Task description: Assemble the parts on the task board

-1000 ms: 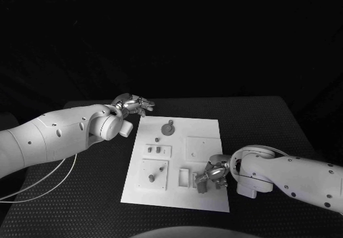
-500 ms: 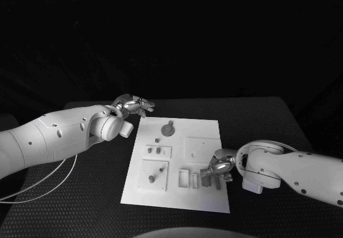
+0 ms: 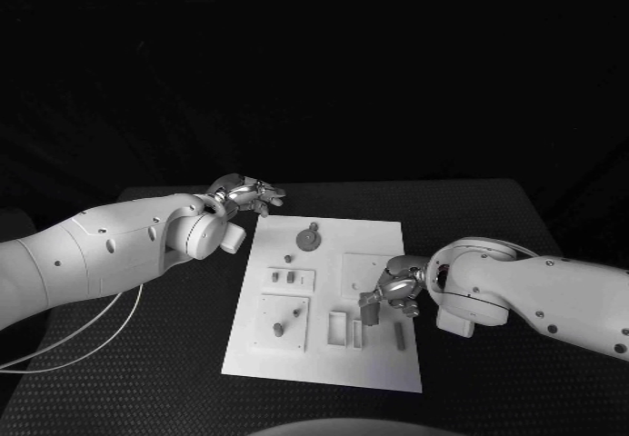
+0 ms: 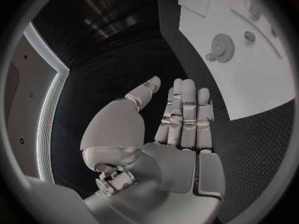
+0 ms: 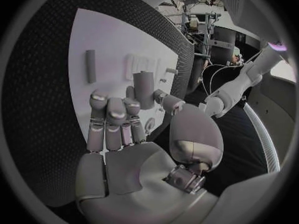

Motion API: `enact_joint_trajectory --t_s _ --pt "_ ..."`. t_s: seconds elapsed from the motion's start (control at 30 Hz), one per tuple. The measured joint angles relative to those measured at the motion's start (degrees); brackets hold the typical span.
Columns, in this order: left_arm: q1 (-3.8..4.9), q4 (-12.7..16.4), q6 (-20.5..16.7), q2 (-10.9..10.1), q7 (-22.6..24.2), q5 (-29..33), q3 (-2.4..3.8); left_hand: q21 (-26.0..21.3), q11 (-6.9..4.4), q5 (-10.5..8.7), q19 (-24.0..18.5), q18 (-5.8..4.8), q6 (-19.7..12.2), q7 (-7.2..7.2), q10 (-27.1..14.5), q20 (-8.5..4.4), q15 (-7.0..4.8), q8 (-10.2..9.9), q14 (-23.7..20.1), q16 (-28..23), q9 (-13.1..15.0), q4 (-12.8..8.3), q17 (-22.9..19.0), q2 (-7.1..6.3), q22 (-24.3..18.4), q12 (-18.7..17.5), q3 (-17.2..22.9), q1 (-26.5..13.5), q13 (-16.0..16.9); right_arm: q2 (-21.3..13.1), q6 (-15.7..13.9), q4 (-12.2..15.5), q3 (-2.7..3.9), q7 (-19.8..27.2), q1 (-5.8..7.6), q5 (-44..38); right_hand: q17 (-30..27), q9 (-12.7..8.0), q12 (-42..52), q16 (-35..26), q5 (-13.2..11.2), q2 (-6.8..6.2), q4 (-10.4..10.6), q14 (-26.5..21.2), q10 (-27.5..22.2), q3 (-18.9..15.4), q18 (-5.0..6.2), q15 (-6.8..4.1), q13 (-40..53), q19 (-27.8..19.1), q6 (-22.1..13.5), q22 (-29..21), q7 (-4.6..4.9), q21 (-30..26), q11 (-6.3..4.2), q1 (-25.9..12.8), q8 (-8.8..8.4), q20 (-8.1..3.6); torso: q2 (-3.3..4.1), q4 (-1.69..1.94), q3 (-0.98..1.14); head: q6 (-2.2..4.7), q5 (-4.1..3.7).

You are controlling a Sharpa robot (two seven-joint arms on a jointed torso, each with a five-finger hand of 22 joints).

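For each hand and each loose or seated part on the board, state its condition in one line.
right hand: holds a dark peg upright over the task board.
left hand: off the board's far corner, holding nothing, fingers straight.
gear: flat on the board.
loose peg: lying flat near the board's edge.

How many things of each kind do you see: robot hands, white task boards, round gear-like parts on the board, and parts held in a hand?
Robot hands: 2, the left hand and the right hand
White task board: 1
Round gear-like part: 1
Part held in a hand: 1, the grey peg in the right hand
Total: 5
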Motion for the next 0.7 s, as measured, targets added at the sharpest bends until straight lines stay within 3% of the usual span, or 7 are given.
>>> enact_joint_trajectory --t_s 0.03,0.13,0.27,0.37,0.7 --pt "0.01 0.0 0.0 0.0 0.0 0.0 0.0 0.0 0.0 0.0 0.0 0.0 0.0 0.0 0.0 0.0 0.0 0.0 0.0 0.0 0.0 0.0 0.0 0.0 0.0 0.0 0.0 0.0 0.0 0.6 0.0 -0.4 -0.03 -0.1 0.0 0.6 0.0 -0.2 0.0 0.0 0.0 -0.3 -1.3 0.0 0.0 1.3 0.0 0.0 0.0 0.0 0.1 0.0 -0.09 0.0 0.0 -0.3 0.0 0.0 0.02 0.01 -0.02 0.04 0.02" --pt "0.01 0.1 0.0 0.0 -0.1 0.0 0.0 0.0 0.0 0.0 0.0 0.0 0.0 0.0 0.0 0.0 0.0 0.0 0.0 0.0 0.0 0.0 0.0 0.0 0.0 0.0 0.0 0.0 0.0 2.4 0.1 -1.8 -0.29 -0.4 0.04 2.2 0.0 -0.2 0.0 0.0 0.0 -0.34 -1.5 0.0 0.0 1.5 0.0 0.01 0.0 0.0 0.2 0.0 -0.17 0.2 0.0 -0.8 0.0 0.01 0.04 0.01 -0.05 0.09 0.03" --pt "0.01 0.2 0.0 0.1 -0.2 0.0 0.0 0.0 0.0 0.0 0.0 0.0 0.0 0.0 0.0 0.0 0.0 0.0 0.0 0.0 -0.1 0.0 0.0 0.0 0.1 0.0 0.0 0.0 0.0 4.3 0.2 -2.9 -1.91 -0.7 0.08 3.5 0.1 -0.2 -0.1 0.0 0.0 -0.13 -1.5 0.0 0.0 1.5 0.0 0.02 0.0 0.0 0.2 0.0 -0.17 0.2 0.0 -1.0 -0.01 0.01 0.05 0.04 -0.06 0.08 0.01" --pt "0.02 0.3 0.0 0.1 -0.2 0.0 0.0 0.0 0.0 0.0 0.0 0.0 0.0 0.0 0.0 0.0 0.0 0.0 0.0 0.0 -0.1 0.0 0.0 0.0 0.1 0.0 0.0 0.0 0.0 5.3 0.6 -3.7 -2.71 -0.8 0.02 4.5 0.1 -0.2 -0.2 0.0 0.0 -0.13 -1.8 0.0 0.0 1.4 0.0 0.02 0.0 0.0 0.2 0.0 -0.17 0.2 0.0 -1.0 -0.01 0.01 0.06 0.08 -0.03 0.02 0.06" --pt "0.03 0.4 0.0 0.1 -0.4 0.0 0.0 0.0 0.0 0.0 0.0 0.0 0.0 0.0 0.0 0.0 0.0 0.0 0.0 0.0 0.0 0.0 0.0 0.0 0.0 0.0 0.0 0.0 0.0 7.5 1.0 -5.3 -3.59 -1.0 -0.29 6.3 0.2 -0.3 -0.2 -0.2 -0.1 0.29 -2.2 0.0 0.0 1.0 0.0 0.07 0.0 -0.2 0.2 0.0 -0.16 0.2 0.01 -1.8 -0.39 0.21 0.07 0.11 0.0 -0.19 0.37"
